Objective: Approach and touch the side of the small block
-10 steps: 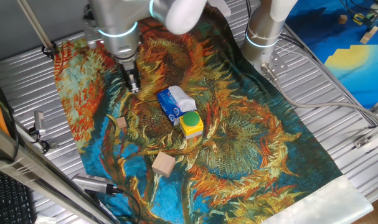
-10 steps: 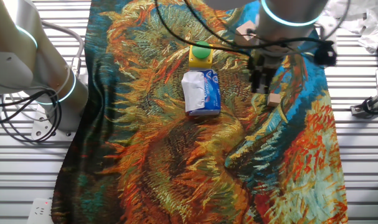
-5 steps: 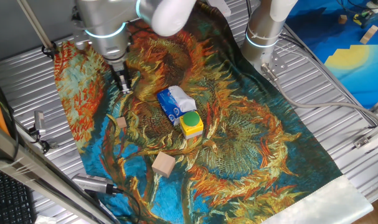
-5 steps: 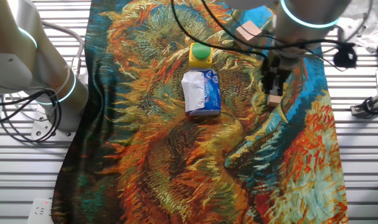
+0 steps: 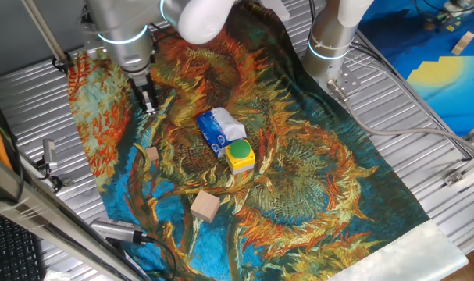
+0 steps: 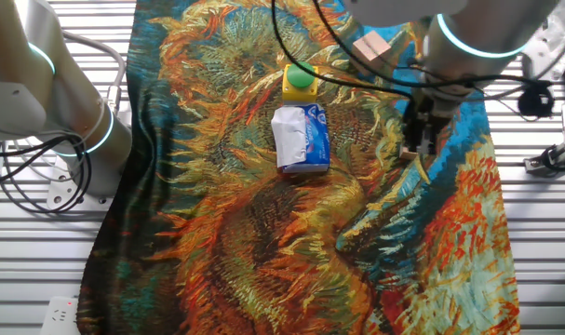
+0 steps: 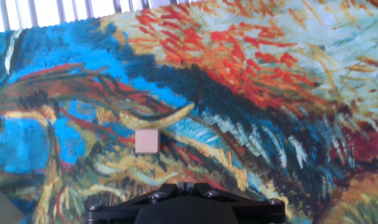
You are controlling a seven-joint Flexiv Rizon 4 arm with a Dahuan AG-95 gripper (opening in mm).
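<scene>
The small block (image 5: 151, 153) is a tiny light-brown cube lying on the painted cloth (image 5: 315, 179) near its left side. My gripper (image 5: 147, 108) hangs above the cloth, behind the block and apart from it, fingers pointing down. In the hand view the small block (image 7: 147, 141) lies ahead of my gripper (image 7: 184, 185) and a little to the left, with cloth showing between them. The fingertips sit pressed together and hold nothing. In the other fixed view my gripper (image 6: 422, 144) covers most of the block.
A larger tan wooden block (image 5: 205, 206) lies near the cloth's front edge. A yellow box with a green round top (image 5: 240, 154) and a blue-white tissue pack (image 5: 219, 129) sit mid-cloth. A second arm's base (image 5: 330, 39) stands at the back. Ribbed metal table surrounds the cloth.
My gripper has moved left and back across the cloth in one fixed view, and rightward over the small block in the other. The objects have not moved.
</scene>
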